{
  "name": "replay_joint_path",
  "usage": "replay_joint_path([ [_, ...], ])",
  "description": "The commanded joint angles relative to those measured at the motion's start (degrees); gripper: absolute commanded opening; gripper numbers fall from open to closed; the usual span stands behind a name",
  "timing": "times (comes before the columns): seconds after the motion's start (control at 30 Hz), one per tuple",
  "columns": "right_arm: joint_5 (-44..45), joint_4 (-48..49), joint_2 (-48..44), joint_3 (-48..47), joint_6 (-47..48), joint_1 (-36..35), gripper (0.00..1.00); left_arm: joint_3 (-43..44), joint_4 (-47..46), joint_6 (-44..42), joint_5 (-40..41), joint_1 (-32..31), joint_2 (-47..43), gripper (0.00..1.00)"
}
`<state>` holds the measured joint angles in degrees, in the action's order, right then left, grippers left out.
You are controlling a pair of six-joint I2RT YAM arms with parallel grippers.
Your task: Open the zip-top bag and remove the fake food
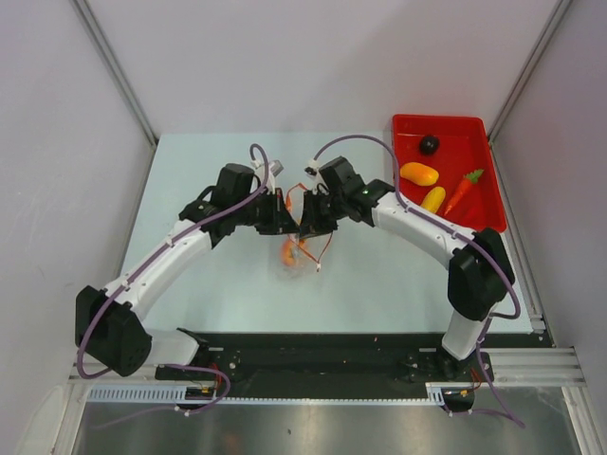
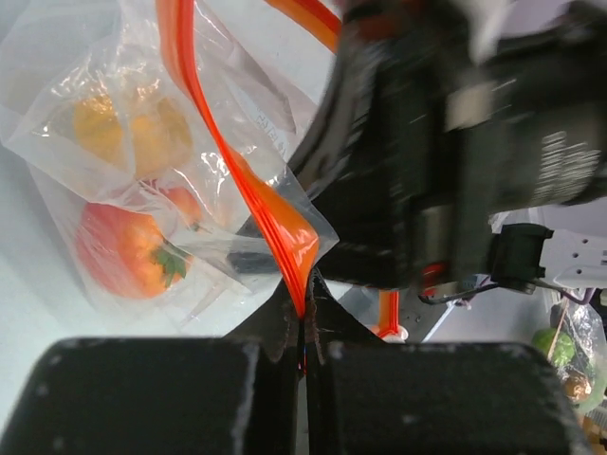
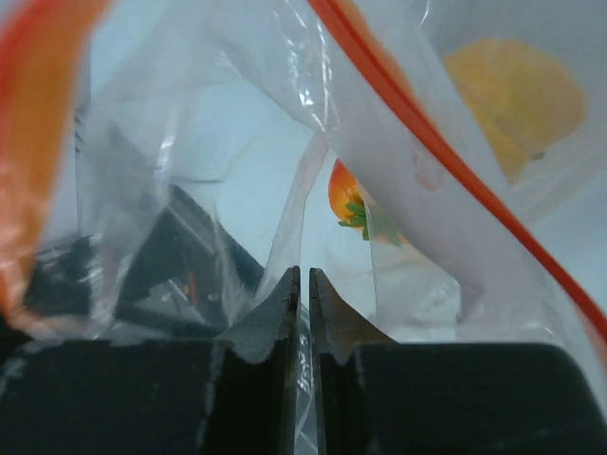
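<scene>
The clear zip-top bag (image 1: 300,248) hangs between both grippers at the table's middle, its orange-red zip strip (image 2: 248,180) pulled apart. My left gripper (image 2: 303,308) is shut on the strip's edge. My right gripper (image 3: 303,284) is shut in the bag's open mouth (image 3: 285,237). Inside the bag sit a peach-red round fruit (image 2: 119,251) and a yellow-orange piece (image 2: 119,128); they also show in the right wrist view (image 3: 356,199). More fake food lies in the red tray (image 1: 479,204): a dark round piece (image 1: 429,144), an orange oval (image 1: 418,173), a yellow oval (image 1: 433,198), a carrot (image 1: 462,190).
The red tray sits at the table's back right corner. Grey walls close in the table on the left, back and right. A black rail (image 1: 322,365) with the arm bases runs along the near edge.
</scene>
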<state>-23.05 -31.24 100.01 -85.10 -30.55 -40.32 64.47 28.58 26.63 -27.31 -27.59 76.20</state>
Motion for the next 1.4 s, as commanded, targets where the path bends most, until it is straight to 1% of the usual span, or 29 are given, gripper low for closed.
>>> replay_joint_path([
  [0.0, -3.1, 5.2, 2.4, 0.5, -1.5, -1.0, 0.11, 0.7, -4.1, 2.3, -0.8, 0.3, -3.5, 0.00],
  [0.1, -1.1, 6.2, 5.3, 0.5, -1.8, -0.9, 0.12, 0.2, -4.4, 3.1, -1.5, -0.1, -3.5, 0.00],
  [0.23, 1.9, 5.4, 9.3, 0.7, -2.5, 0.3, 0.12, -1.0, -4.1, 4.0, -0.3, -0.3, -4.0, 0.00],
  [0.27, 4.0, 4.9, 9.9, 0.7, -1.5, 0.5, 0.12, -0.9, -3.4, 4.1, 0.4, -0.2, -4.0, 0.00],
  [0.43, 11.2, -2.3, 11.4, 0.8, 1.0, 2.3, 0.16, -1.2, -1.8, 3.8, 3.9, -0.1, -5.0, 0.00],
  [0.47, 14.3, -3.2, 11.4, 0.8, 2.2, 2.3, 0.16, -1.1, -1.6, 3.7, 4.5, -0.1, -5.2, 0.00],
  [0.53, 16.4, -5.7, 11.5, 0.8, 3.2, 2.6, 0.18, -1.4, -0.7, 3.4, 5.9, 0.2, -5.5, 0.00],
  [0.6, 14.7, -6.0, 11.4, 0.9, 5.5, 2.9, 0.20, -1.8, -0.8, 3.3, 6.1, 0.4, -5.6, 0.00],
  [0.63, 13.5, -5.8, 11.0, 0.8, 6.2, 2.8, 0.25, -2.1, -0.9, 3.1, 5.7, 0.4, -5.5, 0.00],
  [0.7, 8.3, -5.0, 9.5, 0.8, 7.2, 2.2, 0.29, -2.2, -1.2, 3.1, 4.8, 0.6, -5.1, 0.00],
  [0.73, 6.4, -4.5, 9.0, 0.8, 7.2, 1.9, 0.32, -2.4, -1.4, 3.0, 3.4, 0.5, -4.9, 0.00],
  [0.83, -1.5, -2.6, 7.1, 0.8, 5.7, 0.7, 0.38, -3.2, -3.2, 3.4, 1.3, 0.5, -4.7, 0.00],
  [0.97, -6.2, 2.7, 6.6, 0.9, 2.6, -1.0, 0.40, -2.9, -4.4, 3.7, -0.4, 0.4, -4.2, 0.00],
  [1.07, -9.4, 5.8, 8.6, 0.8, 0.2, -1.2, 0.39, -2.8, -5.7, 3.7, -1.9, 0.3, -4.0, 0.00],
  [1.27, -10.9, 10.1, 12.1, 0.9, -0.7, -1.8, 0.38, -2.7, -6.6, 4.0, -3.5, -0.7, -3.1, 0.00],
  [1.33, -10.3, 11.1, 13.4, 0.8, -0.7, -2.0, 0.40, -2.8, -6.6, 4.0, -3.5, -1.1, -2.8, 0.00],
  [1.37, -10.3, 11.6, 13.9, 0.9, -1.5, -2.0, 0.43, -2.9, -6.6, 4.0, -3.5, -1.0, -2.7, 0.00],
])
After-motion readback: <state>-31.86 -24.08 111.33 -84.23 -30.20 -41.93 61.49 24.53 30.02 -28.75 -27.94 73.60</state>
